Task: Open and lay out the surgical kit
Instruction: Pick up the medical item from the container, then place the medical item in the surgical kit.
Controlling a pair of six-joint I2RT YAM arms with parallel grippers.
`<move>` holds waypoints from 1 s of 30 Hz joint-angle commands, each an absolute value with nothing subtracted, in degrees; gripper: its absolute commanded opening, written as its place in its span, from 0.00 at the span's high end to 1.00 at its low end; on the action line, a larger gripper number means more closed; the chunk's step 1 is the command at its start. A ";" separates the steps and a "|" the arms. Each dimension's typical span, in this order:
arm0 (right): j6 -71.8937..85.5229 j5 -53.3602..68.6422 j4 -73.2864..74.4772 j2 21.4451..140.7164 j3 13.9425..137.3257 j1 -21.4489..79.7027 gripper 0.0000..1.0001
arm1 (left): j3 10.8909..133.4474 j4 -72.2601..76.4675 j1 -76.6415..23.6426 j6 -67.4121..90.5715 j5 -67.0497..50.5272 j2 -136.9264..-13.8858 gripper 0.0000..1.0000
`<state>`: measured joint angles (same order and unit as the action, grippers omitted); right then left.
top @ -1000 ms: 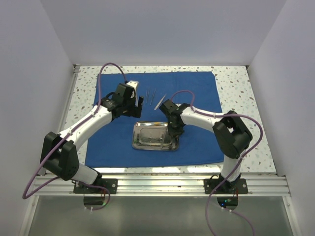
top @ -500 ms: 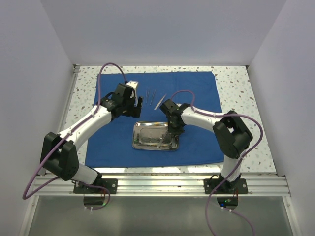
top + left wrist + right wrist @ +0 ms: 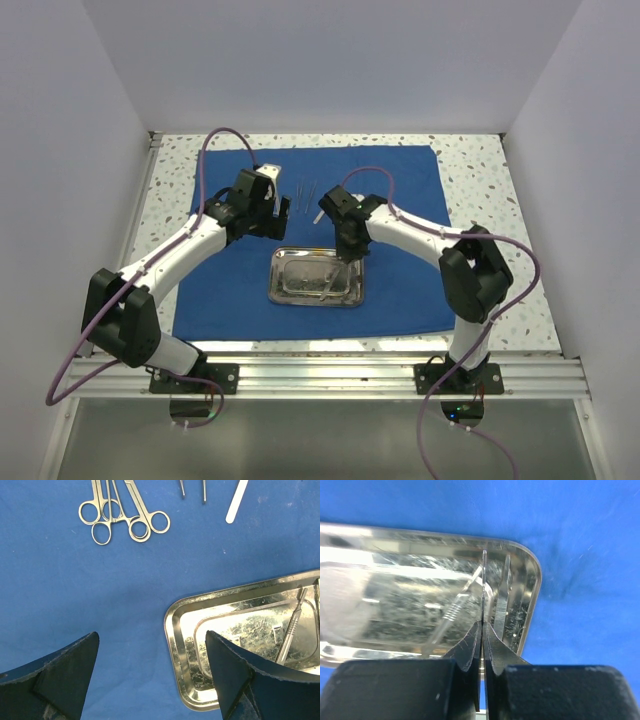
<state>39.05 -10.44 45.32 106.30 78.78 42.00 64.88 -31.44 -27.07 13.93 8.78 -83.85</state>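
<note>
Clamping a thin steel instrument [image 3: 484, 580] over the tray [image 3: 533, 565], right gripper [image 3: 481, 624]; left gripper [image 3: 151, 636] — fingers [image 3: 60, 675] apart — above cloth [image 3: 50, 585]

Bright, even overhead lighting throughout, shadows soft and faint. Strong glare and mottled reflections on the steel tray [image 3: 395, 595] in both wrist views; near fingertips [image 3: 467, 650] slightly blurred in right wrist view.

The cloth [image 3: 400, 285] is a plain royal blue, spread on a white desk [image 3: 480, 165] speckled with grey and brown flecks. The tray [image 3: 274, 278], the scissors [image 3: 122, 517] and the thin tool [image 3: 483, 580] are shiny silver steel. The arms [image 3: 190, 245] are white with black joints and purple cables [image 3: 203, 165], and the fingers [image 3: 60, 675] are black.
</note>
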 commanded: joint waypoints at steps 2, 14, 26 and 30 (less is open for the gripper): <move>36.30 -15.11 50.88 103.01 87.26 41.23 1.00 | 66.97 -31.73 -26.63 13.45 9.32 -83.41 0.10; 30.33 -16.52 51.15 113.72 102.47 28.40 1.00 | 67.32 -32.87 -26.63 13.36 9.76 -82.88 0.09; 25.84 -20.74 57.57 137.81 131.65 20.92 0.97 | 67.67 -33.66 -26.63 16.35 7.56 -82.00 0.09; 25.31 -21.09 57.04 138.34 130.70 20.30 0.45 | 68.20 -34.45 -26.63 16.52 7.47 -81.83 0.09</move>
<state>26.83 -19.16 54.98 138.96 128.70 20.53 65.49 -33.65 -27.00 15.49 8.12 -83.85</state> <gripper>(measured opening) 0.445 0.911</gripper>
